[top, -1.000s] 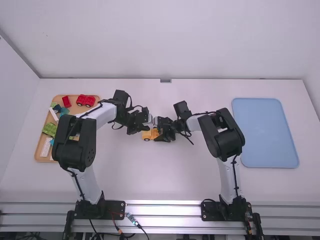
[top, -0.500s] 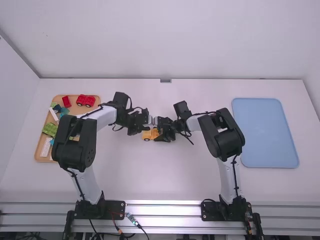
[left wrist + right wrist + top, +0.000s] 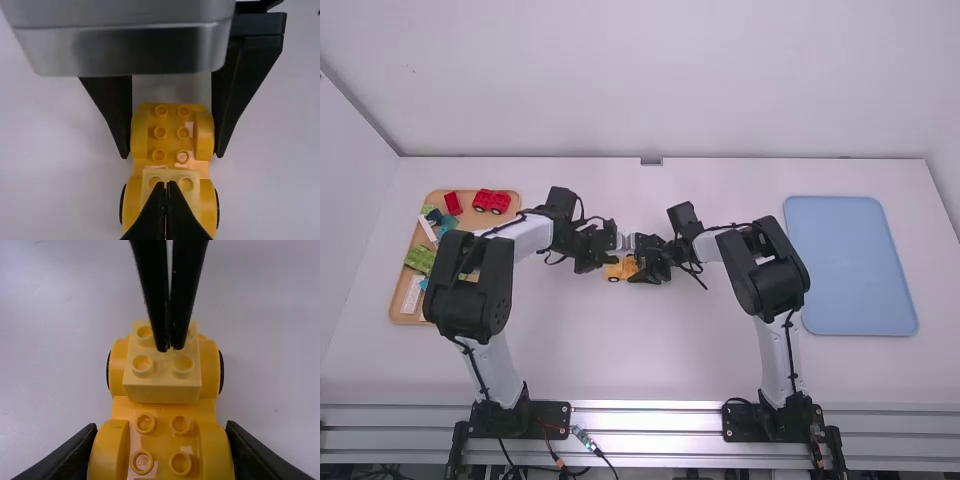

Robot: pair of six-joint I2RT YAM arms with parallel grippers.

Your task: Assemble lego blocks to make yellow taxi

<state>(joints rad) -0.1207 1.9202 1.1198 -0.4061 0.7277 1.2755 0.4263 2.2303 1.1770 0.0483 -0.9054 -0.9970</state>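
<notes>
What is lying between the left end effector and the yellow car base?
A pale yellow block lies there, on top of the yellow car base. The right wrist view shows it under the left end effector.

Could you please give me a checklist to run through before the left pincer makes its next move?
1. Yellow car base held at its sides by the right pincer: ok.
2. Pale yellow block on the base, between the black wheels: ok.
3. Block pressed fully home: cannot tell.
4. Left pincer open, should it need to grasp: not ok, its fingers are together above the block.
5. Left pincer's tips free of the block: cannot tell.
6. More yellow pieces waiting in the wooden tray: cannot tell, the left arm hides part of it.
</notes>
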